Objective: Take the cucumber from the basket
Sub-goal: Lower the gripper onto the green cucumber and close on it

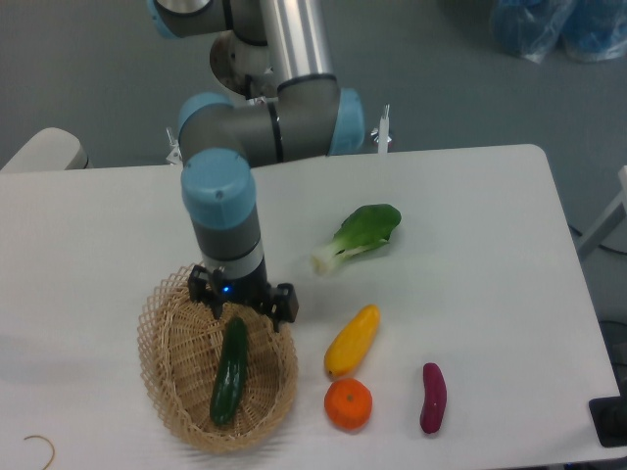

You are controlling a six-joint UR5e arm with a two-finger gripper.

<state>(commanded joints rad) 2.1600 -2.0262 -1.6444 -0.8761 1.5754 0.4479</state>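
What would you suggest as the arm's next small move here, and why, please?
Probably lower the claw straight down over the cucumber. It hovers above the cucumber's upper end inside the basket, and the cucumber lies untouched on the basket floor.
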